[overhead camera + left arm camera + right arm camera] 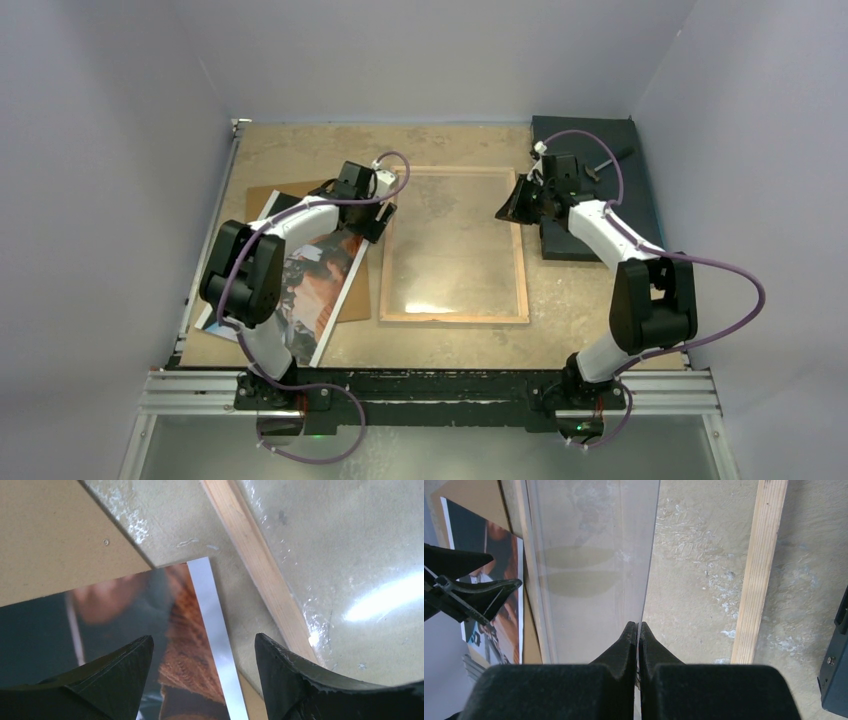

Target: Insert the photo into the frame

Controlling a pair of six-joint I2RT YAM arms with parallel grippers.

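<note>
Left gripper [204, 639], jaws spread, hangs over photo [115, 610] edge.

Glossy paper photo [125, 610]; bare wood frame [260, 575]; smooth, shiny clear sheet [589, 555].

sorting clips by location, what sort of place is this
Probably a lab test cell, not a home: plain pale walls box in a worn tabletop, and the left arm and right arm are bolted to an aluminium rail at its near edge.
</note>
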